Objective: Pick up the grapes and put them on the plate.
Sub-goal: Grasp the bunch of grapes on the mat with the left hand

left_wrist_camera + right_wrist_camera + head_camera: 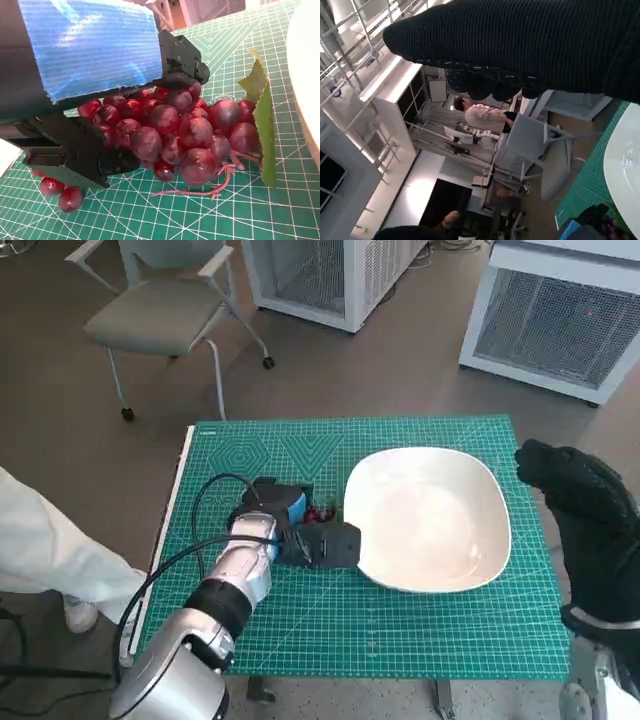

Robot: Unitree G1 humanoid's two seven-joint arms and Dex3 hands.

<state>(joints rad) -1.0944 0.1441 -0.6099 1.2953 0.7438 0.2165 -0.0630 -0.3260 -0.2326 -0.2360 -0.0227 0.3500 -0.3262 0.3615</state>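
Note:
A bunch of dark red grapes (175,132) with a green leaf (260,120) lies on the green cutting mat (400,630), just left of the white plate (430,515). My left hand (295,528) is down on the mat at the bunch. Its black fingers (182,60) press on the bunch from one side and the thumb from the other, so it grips the grapes. In the head view only a few grapes (320,512) show past the hand. Two loose grapes (60,192) lie beside the thumb. My gloved right hand (585,510) hovers by the plate's right edge, holding nothing.
A black cable (200,510) loops over the mat's left part. A grey chair (160,310) and white cabinets (560,310) stand beyond the table. A person's white-clad limb (50,550) is at the left. The right wrist view shows a person (485,117) far off.

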